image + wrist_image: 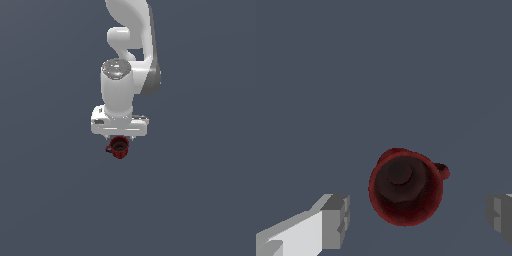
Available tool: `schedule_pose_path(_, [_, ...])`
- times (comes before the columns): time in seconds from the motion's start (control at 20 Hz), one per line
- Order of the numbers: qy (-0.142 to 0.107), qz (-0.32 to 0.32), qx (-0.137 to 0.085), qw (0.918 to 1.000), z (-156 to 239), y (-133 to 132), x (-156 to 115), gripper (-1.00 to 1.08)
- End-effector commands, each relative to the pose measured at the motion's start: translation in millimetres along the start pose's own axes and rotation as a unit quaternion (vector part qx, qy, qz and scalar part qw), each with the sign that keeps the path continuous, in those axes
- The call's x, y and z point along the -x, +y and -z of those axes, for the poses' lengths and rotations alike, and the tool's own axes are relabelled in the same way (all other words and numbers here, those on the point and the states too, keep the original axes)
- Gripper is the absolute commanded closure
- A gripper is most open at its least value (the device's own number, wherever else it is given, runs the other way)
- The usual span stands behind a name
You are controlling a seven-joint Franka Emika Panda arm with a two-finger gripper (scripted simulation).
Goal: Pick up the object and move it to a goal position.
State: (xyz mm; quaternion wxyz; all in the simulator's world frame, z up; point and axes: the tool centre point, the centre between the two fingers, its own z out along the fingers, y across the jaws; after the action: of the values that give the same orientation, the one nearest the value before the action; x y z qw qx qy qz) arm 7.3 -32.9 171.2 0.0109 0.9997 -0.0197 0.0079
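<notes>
claw: spread wide, both fingers clear of the mug, nothing held
mug: dark red, upright on the table, sat between the fingers, loop handle out to one side
arm: white Panda, directly above mug in exterior view

Mug upright on floor, directly below gripper. In wrist view mug sits between fingers, touching neither; handle toward exterior view's left.
</notes>
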Motion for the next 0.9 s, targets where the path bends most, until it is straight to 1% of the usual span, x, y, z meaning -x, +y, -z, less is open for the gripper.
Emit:
schedule_pose_path(0.0, [0.000, 0.000, 0.000, 1.0000, 0.0, 0.0, 0.0, -0.60])
schedule_pose_path(0.4, [0.001, 0.017, 0.001, 0.9999, 2.4, -6.6, 1.3, -0.60])
schedule_pose_path(0.85, [-0.002, 0.032, -0.002, 0.9995, -7.3, 1.5, 2.7, -0.60])
